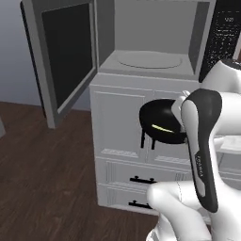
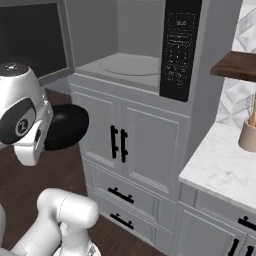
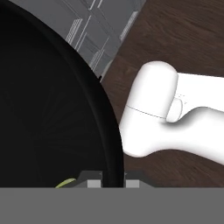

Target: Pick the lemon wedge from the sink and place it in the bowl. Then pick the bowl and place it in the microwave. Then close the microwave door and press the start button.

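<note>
I have the glossy black round shallow bowl [image 1: 162,121] off the ground, hanging in front of the white cabinet doors [image 2: 135,145], with the tiny pale yellow-green lemon wedge [image 1: 162,128] lying inside it. In the hand view the gripper [image 3: 113,180] straddles the bowl's rim [image 3: 111,131], one finger inside and one outside, clamped on it.

The large grey boxy microwave [image 1: 155,35] sits above and beyond the bowl, so I judge the coming move is up, then forward onto the pale round turntable [image 2: 131,64]. The cavity's front lip stands between bowl and turntable and must be cleared. The grey-framed microwave door [image 1: 61,56] with its dark window is swung wide to the left, leaving the opening free. The black control panel [image 2: 179,47] flanks the right side.
</note>
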